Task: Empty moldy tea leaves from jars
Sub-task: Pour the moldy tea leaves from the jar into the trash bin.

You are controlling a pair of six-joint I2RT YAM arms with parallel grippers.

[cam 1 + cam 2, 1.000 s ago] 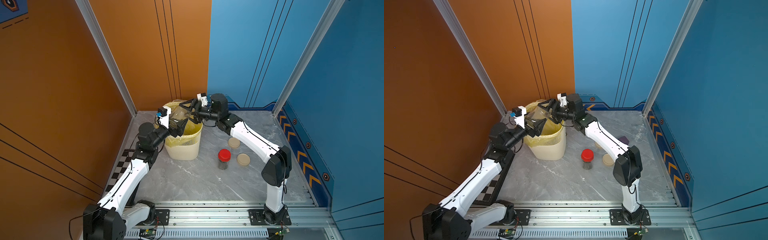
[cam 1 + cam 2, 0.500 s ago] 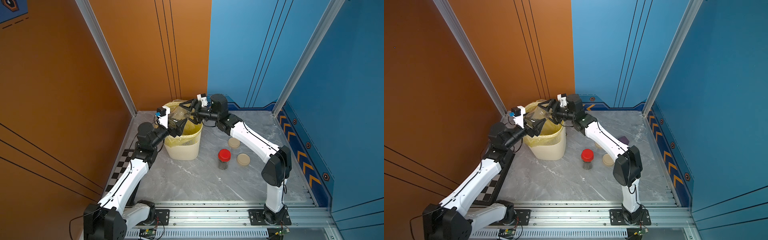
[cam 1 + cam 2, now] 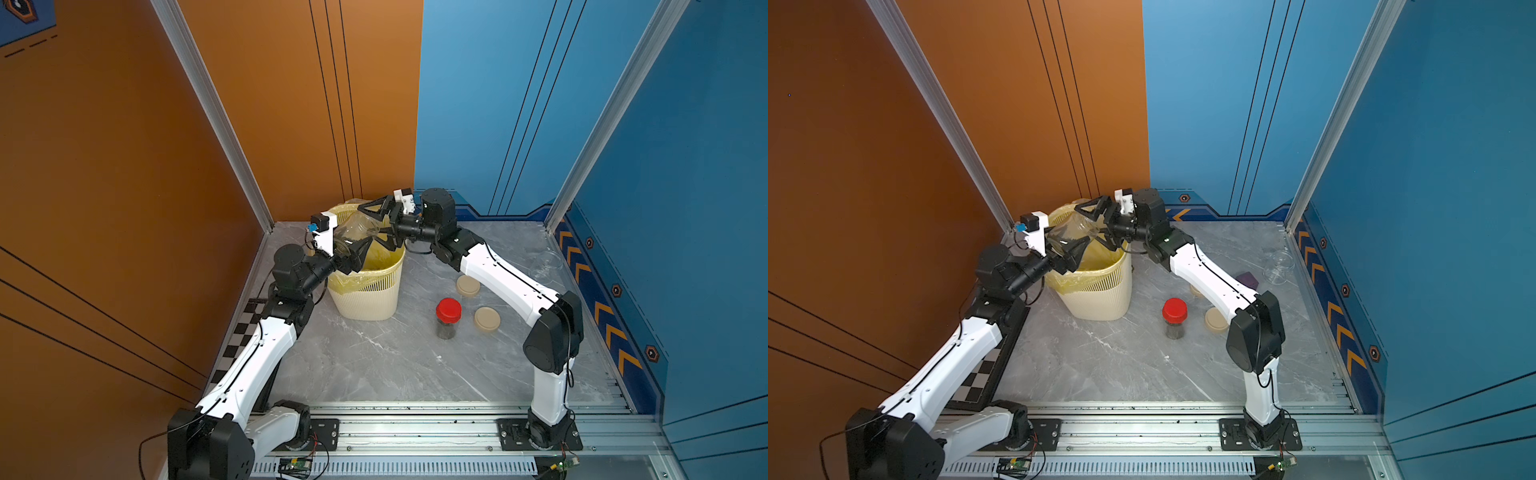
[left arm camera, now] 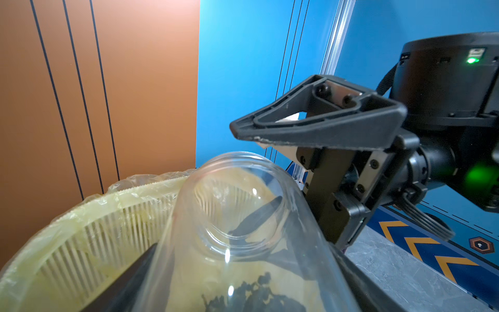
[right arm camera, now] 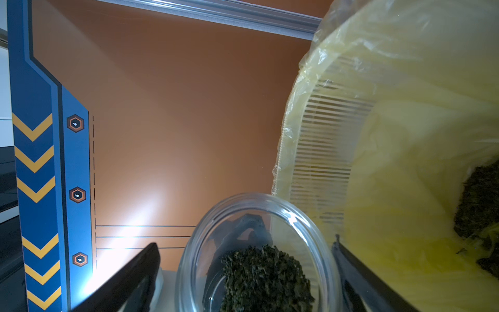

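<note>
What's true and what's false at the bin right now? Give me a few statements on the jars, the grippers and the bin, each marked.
1. The left gripper holds a lidless clear jar above the bin. True.
2. The held jar is empty. False: a clump of tea leaves sits inside it.
3. The right gripper is clamped on the jar. False: its jaws stand open, one on either side of the jar.
4. The red-lidded jar stands upright on the table, lid on. True.
5. The bin holds no leaves. False: a dark leaf clump lies in its yellow bag.
</note>
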